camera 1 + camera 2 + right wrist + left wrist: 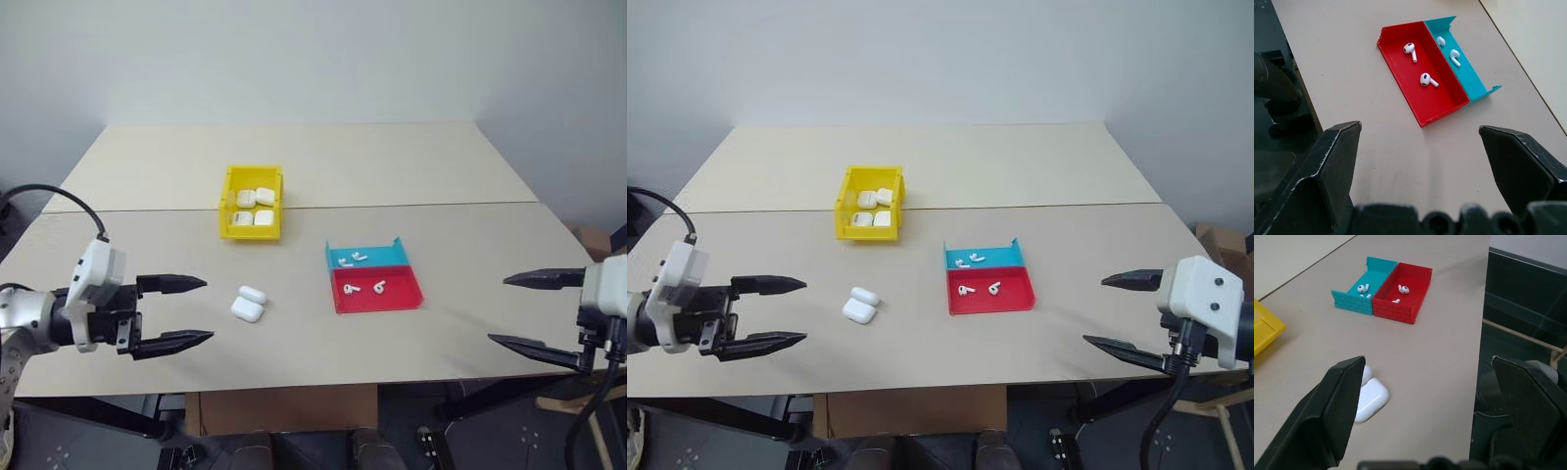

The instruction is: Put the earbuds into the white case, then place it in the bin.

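Note:
The white case (249, 304) lies on the table with its lid swung open, a little in front of the yellow bin (227, 201). Two earbuds (1425, 79) rest in the red half of a small tray (392, 297), and two more earbuds (1454, 55) lie in its teal half. My left gripper (209, 310) hovers open just left of the case, pointing at it, with nothing between its fingers. My right gripper (498, 309) hangs open and empty to the right of the tray, pointing toward it.
Several closed white cases (255, 208) sit inside the bin. A seam (441, 205) runs across the tabletop under the bin and behind the tray. The table's front edge (294, 388) lies close below both grippers. Bare tabletop lies between case and tray.

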Motion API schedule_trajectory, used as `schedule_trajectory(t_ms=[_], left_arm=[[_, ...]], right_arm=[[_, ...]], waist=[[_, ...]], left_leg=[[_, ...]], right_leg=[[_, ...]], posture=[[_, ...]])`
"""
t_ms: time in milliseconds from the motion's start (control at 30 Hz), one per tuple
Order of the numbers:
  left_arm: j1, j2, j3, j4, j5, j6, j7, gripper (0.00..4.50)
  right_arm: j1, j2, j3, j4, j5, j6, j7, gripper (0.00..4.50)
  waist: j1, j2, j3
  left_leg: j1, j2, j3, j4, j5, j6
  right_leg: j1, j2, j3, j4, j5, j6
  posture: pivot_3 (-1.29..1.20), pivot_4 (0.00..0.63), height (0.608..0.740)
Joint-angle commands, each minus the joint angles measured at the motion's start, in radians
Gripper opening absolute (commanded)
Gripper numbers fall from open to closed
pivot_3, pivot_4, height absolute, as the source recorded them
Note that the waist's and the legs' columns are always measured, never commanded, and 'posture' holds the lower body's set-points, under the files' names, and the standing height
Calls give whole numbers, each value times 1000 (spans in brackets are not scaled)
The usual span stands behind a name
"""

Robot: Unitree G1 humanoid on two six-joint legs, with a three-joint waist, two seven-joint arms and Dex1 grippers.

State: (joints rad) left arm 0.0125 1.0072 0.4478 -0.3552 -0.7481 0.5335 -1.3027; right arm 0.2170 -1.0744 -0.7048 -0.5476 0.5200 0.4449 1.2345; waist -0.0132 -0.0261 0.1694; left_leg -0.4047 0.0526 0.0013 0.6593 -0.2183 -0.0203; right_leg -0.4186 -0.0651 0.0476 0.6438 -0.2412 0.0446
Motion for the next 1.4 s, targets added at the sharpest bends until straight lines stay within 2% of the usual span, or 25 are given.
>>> schedule_trajectory(t_ms=[33, 433, 633, 800, 933, 1067, 1167, 1267, 1400], left_arm=[[10, 17, 40, -26, -23, 9, -4, 4500], [62, 10, 46, -78, 53, -50, 61, 4500], [179, 32, 57, -121, 163, -63, 85, 4500], [193, 58, 101, -163, 145, 158, 227, 4500], [211, 97, 130, -221, 146, 400, 347, 4500], [100, 71, 133, -269, 41, 655, 482, 4500], [-30, 74, 68, -343, 20, 810, 606, 4500], [-170, 65, 5, -359, -22, 934, 662, 4500], [-350, -9, -174, -371, -5, 1074, 795, 4500]], right_arm=[[-17, -1, -2, -2, 0, -24, -5, 4469], [-39, -3, 25, 15, -8, -30, -12, 4469], [-44, -9, 17, -4, 2, 6, -20, 4469], [-9, 0, 4, -27, -14, 31, -36, 4469], [11, 11, -3, -58, -8, 71, -70, 4469], [22, 38, 15, -81, -11, 82, -116, 4469], [27, 73, 52, -110, -17, 98, -175, 4469], [29, 106, 91, -145, -21, 114, -235, 4469], [43, 144, 110, -186, -34, 132, -300, 4469]], waist=[[0, 0, 0], [0, 0, 0], [-1, 0, 0], [5, -1, -1], [1, -1, -1], [1, -2, -1], [2, -3, -2], [2, -5, -2], [1, -4, -2]], left_leg=[[0, 0, 0, 0, 0, 0], [0, 0, 0, 0, 0, 0], [0, 0, 0, 0, 0, 0], [0, 0, 0, 0, 0, 0], [0, 0, 0, 0, 0, 0], [0, 0, 0, 0, 0, 0], [0, 0, 0, 0, 0, 0], [0, 0, -1, 0, 0, 0], [0, -1, -1, 0, 0, 0]], right_leg=[[0, 0, 0, 0, 0, 0], [0, 0, 0, 0, 0, 0], [-1, 0, 1, 0, 0, 0], [0, 0, 0, 0, 0, 0], [-1, 0, 0, 0, 0, 0], [-1, 0, 0, 1, 0, 0], [0, 0, 0, 1, 0, 0], [0, 0, 0, 1, 0, 0], [0, 0, 1, 2, 0, 0]], posture=[[0, 150, 740], [0, 150, 740], [0, 150, 740], [0, 150, 740], [0, 150, 740], [0, 150, 740], [0, 150, 740], [0, 150, 740], [0, 150, 740]])
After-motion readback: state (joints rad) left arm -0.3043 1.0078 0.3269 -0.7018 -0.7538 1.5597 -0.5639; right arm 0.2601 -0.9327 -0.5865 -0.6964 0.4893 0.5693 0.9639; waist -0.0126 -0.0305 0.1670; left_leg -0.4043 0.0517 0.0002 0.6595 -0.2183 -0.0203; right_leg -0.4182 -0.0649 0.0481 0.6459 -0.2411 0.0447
